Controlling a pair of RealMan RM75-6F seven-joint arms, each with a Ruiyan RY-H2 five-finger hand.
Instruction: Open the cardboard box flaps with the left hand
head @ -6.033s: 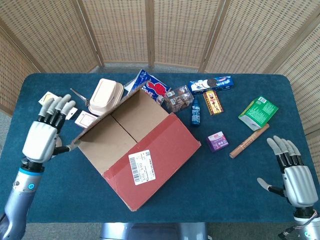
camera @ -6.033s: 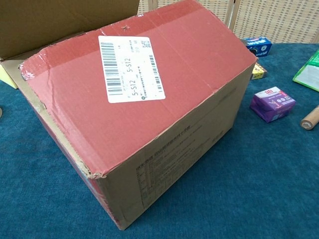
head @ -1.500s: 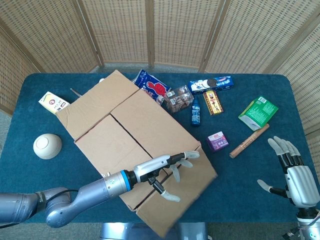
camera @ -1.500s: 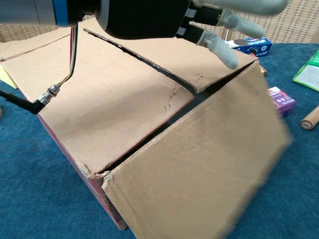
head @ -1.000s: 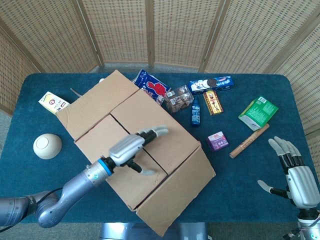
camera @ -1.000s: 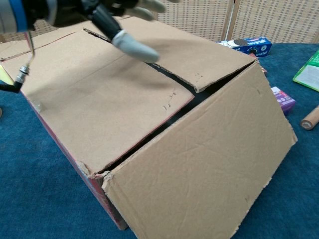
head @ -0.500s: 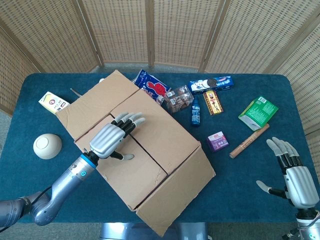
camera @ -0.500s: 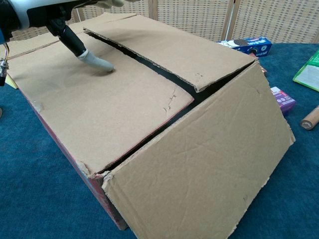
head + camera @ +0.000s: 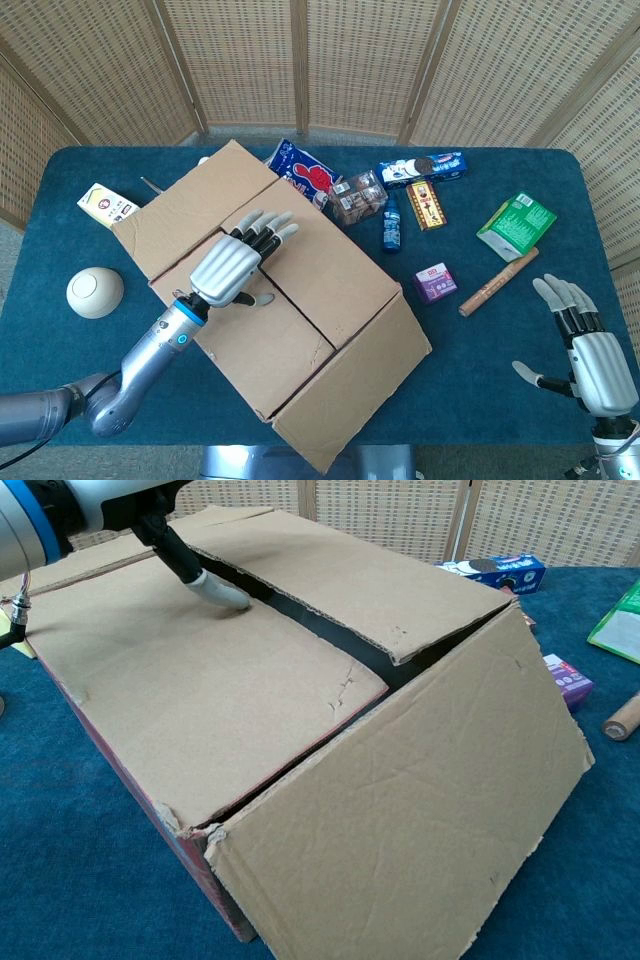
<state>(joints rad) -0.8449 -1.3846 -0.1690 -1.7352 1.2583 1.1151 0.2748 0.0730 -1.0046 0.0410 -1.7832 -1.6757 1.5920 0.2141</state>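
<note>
The cardboard box (image 9: 300, 300) sits mid-table, turned at an angle. Its two outer flaps are folded out: one far left (image 9: 185, 205), one hanging down the near side (image 9: 420, 820). Both inner flaps (image 9: 200, 690) (image 9: 350, 575) lie flat with a dark gap between them. My left hand (image 9: 238, 262) lies palm down over that gap with fingers spread, holding nothing. In the chest view its thumb tip (image 9: 222, 593) touches the edge of the nearer inner flap. My right hand (image 9: 590, 352) hovers open at the table's near right corner, far from the box.
A white ball (image 9: 95, 292) and a small carton (image 9: 108, 204) lie left of the box. Behind and right are a blue snack bag (image 9: 305, 172), a cookie box (image 9: 505, 572), a blue bottle (image 9: 391, 225), a purple box (image 9: 567, 680), a wooden stick (image 9: 498, 281) and a green pack (image 9: 516, 225).
The red outer flap was swung open toward the near side. My left hand then drew back across the box and now its thumb has moved to the edge of the nearer inner flap.
</note>
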